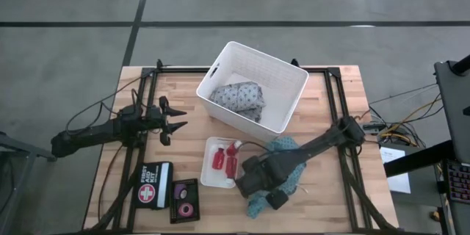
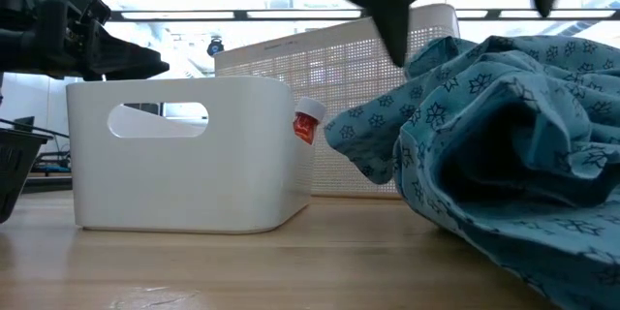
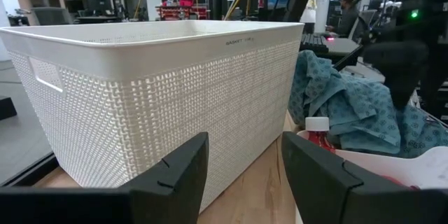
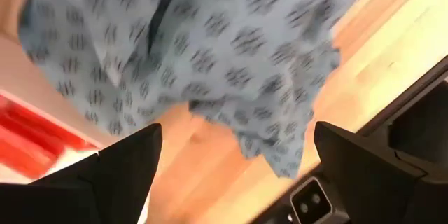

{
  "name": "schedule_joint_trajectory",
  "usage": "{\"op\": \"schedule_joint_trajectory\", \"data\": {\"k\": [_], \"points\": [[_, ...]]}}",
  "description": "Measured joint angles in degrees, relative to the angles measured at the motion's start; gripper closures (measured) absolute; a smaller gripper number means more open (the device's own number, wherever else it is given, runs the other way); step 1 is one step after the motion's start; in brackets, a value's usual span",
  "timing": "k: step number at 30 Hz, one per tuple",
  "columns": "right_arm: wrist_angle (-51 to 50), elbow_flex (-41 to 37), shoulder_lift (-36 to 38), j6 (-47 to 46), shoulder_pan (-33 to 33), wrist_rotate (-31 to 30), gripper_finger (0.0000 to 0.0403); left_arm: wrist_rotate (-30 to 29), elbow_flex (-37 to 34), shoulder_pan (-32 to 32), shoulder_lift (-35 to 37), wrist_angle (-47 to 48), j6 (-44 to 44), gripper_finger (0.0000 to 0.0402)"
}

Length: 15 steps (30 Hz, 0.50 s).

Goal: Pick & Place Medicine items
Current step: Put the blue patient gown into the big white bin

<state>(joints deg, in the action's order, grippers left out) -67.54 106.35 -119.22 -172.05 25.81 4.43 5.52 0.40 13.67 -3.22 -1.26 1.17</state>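
Note:
Red bottles with white caps (image 1: 224, 160) lie in a small white bin (image 1: 208, 170) at the table's middle; one also shows in the low view (image 2: 305, 122) and the left wrist view (image 3: 318, 134). Pink and dark tape rolls (image 1: 183, 200) sit in a dark tray near the near edge. My right gripper (image 1: 246, 183) (image 4: 234, 134) is open, hovering above the bin's right side and a teal patterned cloth (image 1: 283, 167) (image 4: 231, 49). My left gripper (image 1: 176, 120) (image 3: 245, 147) is open, left of the big white basket (image 1: 285, 72), touching nothing.
The big white basket (image 3: 154, 84) at the far middle holds a grey patterned cloth (image 1: 239, 95). A first-aid kit (image 1: 153, 185) lies beside the dark tray. The teal cloth (image 2: 504, 145) is heaped right of the bin. Black frame rails (image 1: 334, 103) run along both table sides.

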Motion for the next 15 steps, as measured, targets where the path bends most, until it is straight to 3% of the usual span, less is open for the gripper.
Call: {"op": "schedule_joint_trajectory", "data": {"k": [4,8,15], "points": [[-4.61,1.72,0.02,-5.76,1.15,-3.33,0.0032,0.0,0.0,0.01,0.0,0.0,0.0,0.0217],[-6.94,1.34,0.02,-5.64,1.72,-6.17,0.0032,0.02,0.0,0.0,0.0,0.0,0.0,0.0217],[-6.94,-3.36,-0.2,-7.82,1.54,-5.76,0.0032,0.02,0.0,0.0,0.0,0.0,0.02,0.0217]]}}
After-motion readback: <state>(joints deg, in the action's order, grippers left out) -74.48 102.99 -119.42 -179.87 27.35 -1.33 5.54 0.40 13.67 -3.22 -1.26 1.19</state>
